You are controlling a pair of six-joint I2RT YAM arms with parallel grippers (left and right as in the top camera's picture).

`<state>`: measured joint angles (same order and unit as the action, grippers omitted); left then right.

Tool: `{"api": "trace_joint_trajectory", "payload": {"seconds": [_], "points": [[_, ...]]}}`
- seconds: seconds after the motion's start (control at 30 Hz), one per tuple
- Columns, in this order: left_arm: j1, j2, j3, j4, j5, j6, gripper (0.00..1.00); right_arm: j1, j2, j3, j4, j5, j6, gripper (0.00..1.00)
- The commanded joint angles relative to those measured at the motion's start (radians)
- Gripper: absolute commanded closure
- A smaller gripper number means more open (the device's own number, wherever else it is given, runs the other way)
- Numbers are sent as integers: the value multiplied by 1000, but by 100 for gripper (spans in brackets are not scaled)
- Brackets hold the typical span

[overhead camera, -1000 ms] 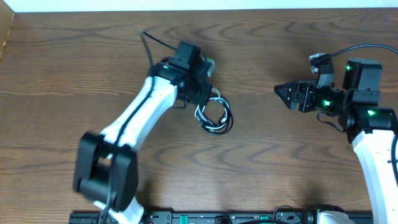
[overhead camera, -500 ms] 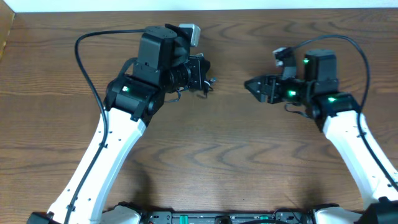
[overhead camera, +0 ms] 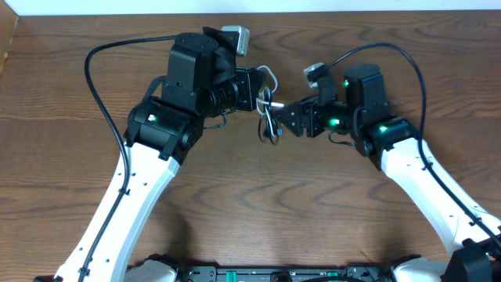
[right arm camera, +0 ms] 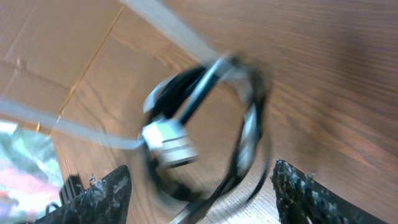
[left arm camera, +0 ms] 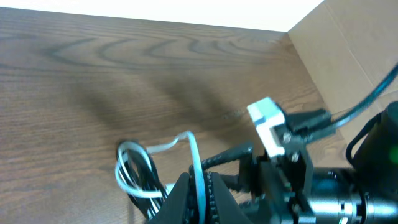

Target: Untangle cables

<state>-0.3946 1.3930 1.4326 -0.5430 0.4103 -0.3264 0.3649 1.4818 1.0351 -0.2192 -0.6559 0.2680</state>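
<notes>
Overhead has the left gripper (overhead camera: 262, 95) clamped shut on the cables (overhead camera: 270, 127), a black-and-white coil sitting between the two arms near the far middle of the table (overhead camera: 235, 204). Right gripper (overhead camera: 284, 119) is just beside the coil with its jaws spread. On the right wrist cam the coil is a blur between the fingers (right arm camera: 99, 196), not gripped.

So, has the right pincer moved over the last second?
Yes. Against the grain of the table in the overhead view, the right pincer has travelled left, from the right side to the middle, and now sits open at the cables.
</notes>
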Motion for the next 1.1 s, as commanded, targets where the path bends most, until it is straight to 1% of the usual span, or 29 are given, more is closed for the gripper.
{"api": "trace_joint_trajectory", "payload": {"seconds": [0.0, 0.27, 0.43, 0.5, 0.6, 0.77, 0.8, 0.87, 1.0, 1.07], "points": [[3, -18, 14, 7, 9, -32, 93, 16, 9, 16, -3, -10, -56, 32], [3, -18, 14, 16, 36, -40, 92, 17, 31, 16, 20, -23, -57, 32], [3, -19, 15, 33, 54, -43, 92, 17, 105, 16, 90, -130, -114, 32], [4, -23, 15, 34, 54, -43, 93, 16, 140, 16, 130, -204, -147, 31], [4, -28, 15, 33, 54, -43, 92, 16, 191, 16, 188, -286, -153, 31], [4, -45, 16, 40, 54, -43, 92, 16, 248, 16, 237, -298, -111, 44], [3, -51, 16, 42, 54, -45, 92, 16, 254, 16, 251, -304, -103, 48], [3, -63, 16, 48, 54, -47, 93, 16, 256, 16, 278, -308, -81, 59], [3, -87, 16, 56, 54, -46, 92, 10, 256, 16, 355, -305, -14, 72], [4, -100, 16, 56, 54, -46, 92, 0, 256, 16, 381, -296, 22, 82]]}}
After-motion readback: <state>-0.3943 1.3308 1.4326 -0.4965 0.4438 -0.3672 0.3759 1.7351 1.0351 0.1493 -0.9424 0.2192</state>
